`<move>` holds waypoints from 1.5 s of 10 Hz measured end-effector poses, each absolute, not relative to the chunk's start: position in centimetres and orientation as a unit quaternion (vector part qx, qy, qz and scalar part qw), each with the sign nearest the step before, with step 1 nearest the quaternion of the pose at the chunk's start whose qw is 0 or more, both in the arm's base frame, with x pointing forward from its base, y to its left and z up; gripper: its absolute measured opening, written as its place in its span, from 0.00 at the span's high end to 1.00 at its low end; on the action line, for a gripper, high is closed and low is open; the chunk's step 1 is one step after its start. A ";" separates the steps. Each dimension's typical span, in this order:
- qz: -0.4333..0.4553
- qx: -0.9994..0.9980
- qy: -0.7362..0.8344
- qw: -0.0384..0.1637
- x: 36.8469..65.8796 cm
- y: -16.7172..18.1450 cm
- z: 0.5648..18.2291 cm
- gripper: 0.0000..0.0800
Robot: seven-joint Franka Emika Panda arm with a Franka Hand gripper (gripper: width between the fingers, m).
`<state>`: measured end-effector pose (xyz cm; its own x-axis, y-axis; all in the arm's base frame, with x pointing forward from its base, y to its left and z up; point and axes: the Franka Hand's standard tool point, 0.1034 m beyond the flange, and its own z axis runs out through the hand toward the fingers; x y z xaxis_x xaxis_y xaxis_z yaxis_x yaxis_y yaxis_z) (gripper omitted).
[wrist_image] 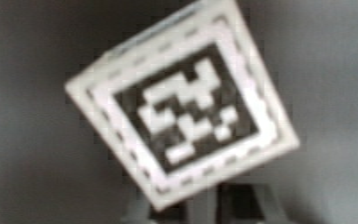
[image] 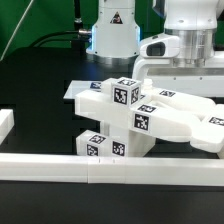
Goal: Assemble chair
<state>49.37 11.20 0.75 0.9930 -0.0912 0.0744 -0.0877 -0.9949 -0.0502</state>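
Chair (image: 122,118) looks partly stacked on the counter (image: 40,140), pieces skewed; I judge much joining left (whether my end effector (image: 170,68) pinches anything: cannot tell).

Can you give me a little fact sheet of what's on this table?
table: black
chair parts: white tagged pieces, piled mid-table
rail: long, white, in front of the pile
gripper: down by the right end of the pile; open or shut unclear
wrist view: one blurred tag fills it
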 end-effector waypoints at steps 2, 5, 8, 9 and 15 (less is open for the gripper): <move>-0.044 -0.998 0.047 0.026 50.9 11.3 1.0 0.97; -0.037 -0.997 0.053 0.034 55.7 11.7 1.9 1.00; -0.033 -0.997 0.056 0.033 53.5 11.1 3.1 0.96; -0.035 -0.997 0.056 0.033 53.8 11.2 2.9 0.74; -0.027 -0.998 0.052 0.025 45.7 10.1 3.7 0.19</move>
<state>45.68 10.07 3.69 0.9932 -0.1045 0.0510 -0.1018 -0.9934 -0.0526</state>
